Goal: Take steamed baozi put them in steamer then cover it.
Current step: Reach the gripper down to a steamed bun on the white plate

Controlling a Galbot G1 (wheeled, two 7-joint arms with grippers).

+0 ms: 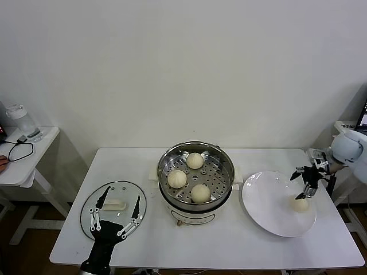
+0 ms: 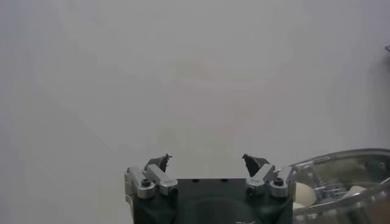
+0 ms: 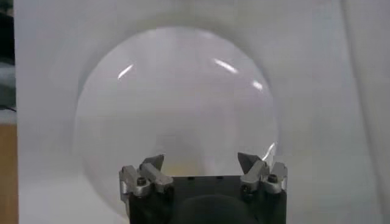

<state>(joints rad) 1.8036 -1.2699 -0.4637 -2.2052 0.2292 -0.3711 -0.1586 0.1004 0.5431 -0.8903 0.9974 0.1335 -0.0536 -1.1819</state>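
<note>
The steamer [image 1: 166, 158] stands mid-table on its white pot base, with three steamed baozi [image 1: 200, 193] on its perforated floor. One more baozi [image 1: 300, 204] lies on the white plate [image 1: 266, 200] to the right. My right gripper [image 1: 303, 186] hangs open just above that bun, nothing between its fingers; its wrist view shows the plate [image 3: 177, 103] beyond the open right gripper [image 3: 201, 159]. The cover [image 1: 92, 201], a glass lid with a white handle, lies flat at the front left. My left gripper [image 1: 122, 197] stands open over it, and the left gripper [image 2: 206, 159] is empty.
A side table [image 1: 34, 154] with a water bottle [image 1: 23, 121] and a black cable stands at the far left. The steamer's rim [image 2: 347, 159] shows at the edge of the left wrist view. The table's front edge runs just below the lid and plate.
</note>
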